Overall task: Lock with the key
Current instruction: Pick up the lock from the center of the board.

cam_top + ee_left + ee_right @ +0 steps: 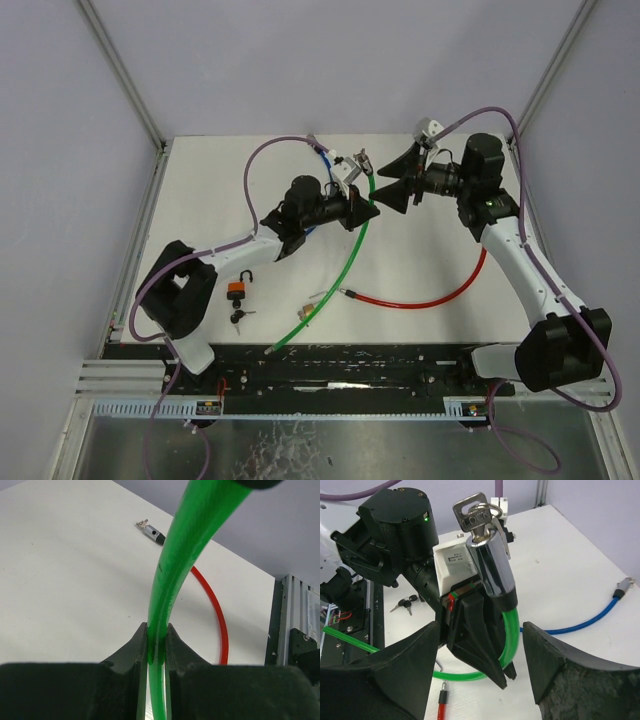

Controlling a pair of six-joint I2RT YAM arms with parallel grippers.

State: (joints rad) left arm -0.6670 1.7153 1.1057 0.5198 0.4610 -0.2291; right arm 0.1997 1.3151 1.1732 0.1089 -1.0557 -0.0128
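Note:
My left gripper (pixel 357 207) (pixel 157 630) is shut on the green cable (pixel 172 565) of a cable lock and holds it up above the table. In the right wrist view the lock's chrome cylinder (pixel 495 572) stands just above the left fingers (pixel 475 635), with a silver key (pixel 472 514) in its top end. My right gripper (pixel 393 192) (pixel 480 665) is open and empty, its jaws above the left gripper's fingers and about level with the cylinder. The green cable (pixel 345 265) runs down to the table's front edge.
A red cable lock (pixel 420 300) (pixel 215 605) lies right of the green one; its metal end (pixel 152 532) shows in the left wrist view. A blue cable (pixel 590 617) lies at the back. An orange padlock (pixel 237 289) and small keys (pixel 238 316) (pixel 405 604) lie front left.

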